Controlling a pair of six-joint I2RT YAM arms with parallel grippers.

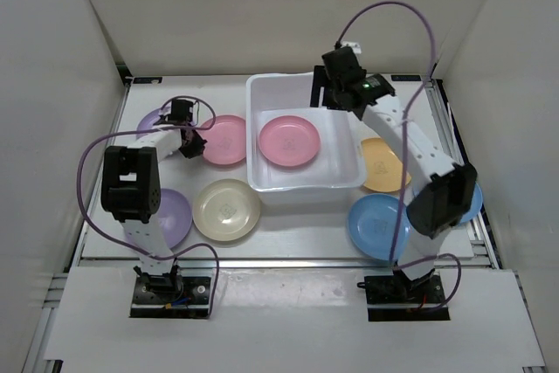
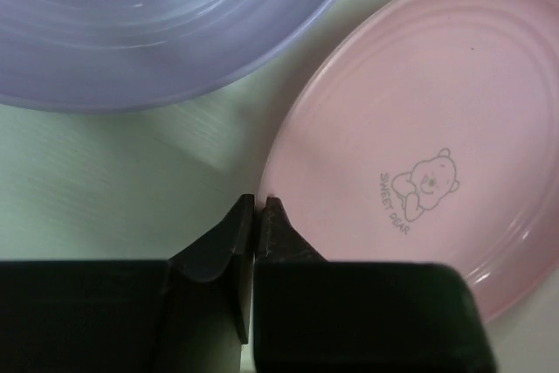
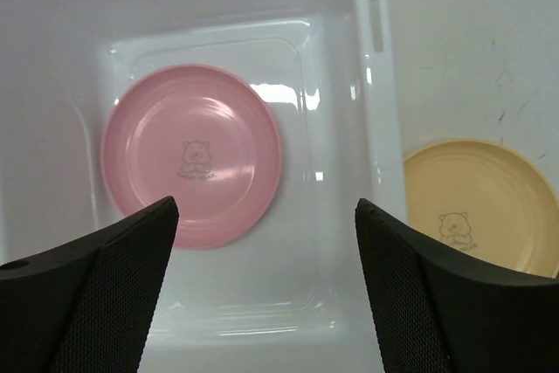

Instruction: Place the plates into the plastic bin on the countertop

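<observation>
Left end effector clenched on left rim of pink plate lying on desk left of bin, apparently to lift it by the edge; right end effector released, hovering over bin where a second pink plate already lies flat.

Pink plate, left wrist view: "SWEET BEAR" beside bear pic. Yellow plate: bear mark, txt unreadable.

The bin sits at the middle of the desk, one plate in it. Four plates lie left of it, others right.
</observation>
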